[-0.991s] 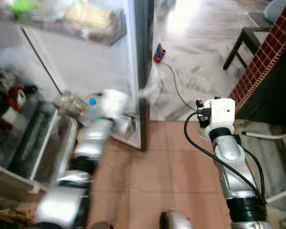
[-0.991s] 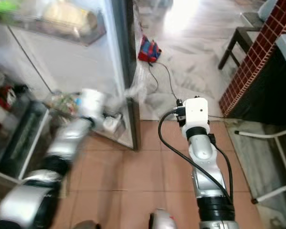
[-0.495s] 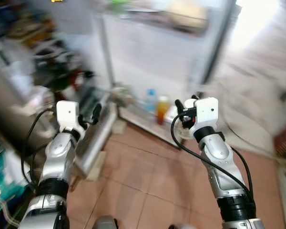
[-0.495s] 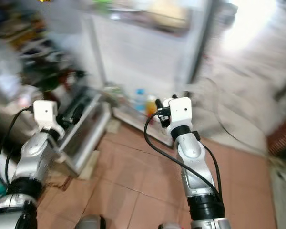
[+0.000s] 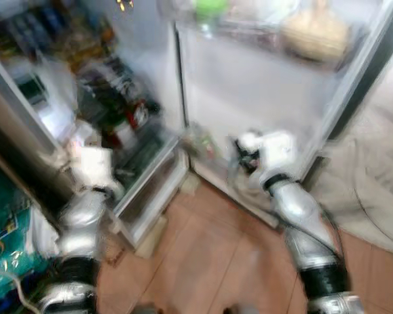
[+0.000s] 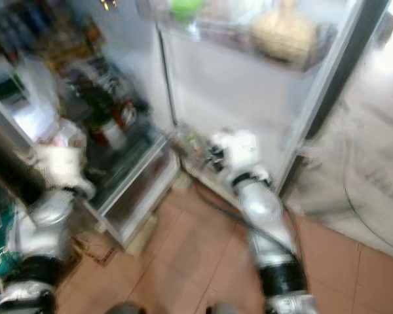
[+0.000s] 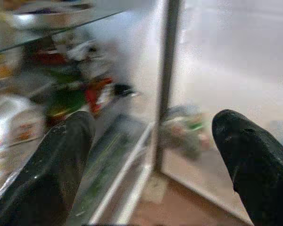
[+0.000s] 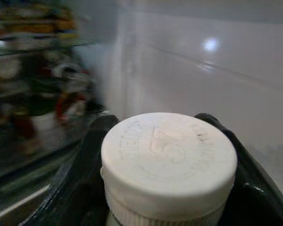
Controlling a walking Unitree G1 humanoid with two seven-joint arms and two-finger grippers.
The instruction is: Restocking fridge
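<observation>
While the head views are smeared with motion blur, the layout reads well enough: open fridge [image 5: 105, 118] ahead, crowded shelves on the robot's left, door shelf [image 6: 249, 39] up top holding a tan rounded item and something green. Right gripper [image 8: 165, 188] is pinching a white-capped container [image 8: 169, 155], one black finger on each side just under the cap; the right wrist view looks over the cap toward the white door liner [image 8: 217, 75] and the shelves. In the head views that arm is raised in front of the lower door area, near the door bin [image 5: 203, 140]. Left gripper [image 7: 153, 165] is spread wide and empty, aimed at the lower shelves and the drawer [image 5: 144, 183]. Judged step: carrying the container in for placement, not yet set down. Risks: the grip sits high, near the cap, so the body could swing or slip if the arm jolts; the shelves look packed, so pushing in could knock over the dark bottles [image 5: 121, 114]; with the picture this blurred, the target slot is hard to fix, so placing before the view settles could clip the door frame or shelf edge.
</observation>
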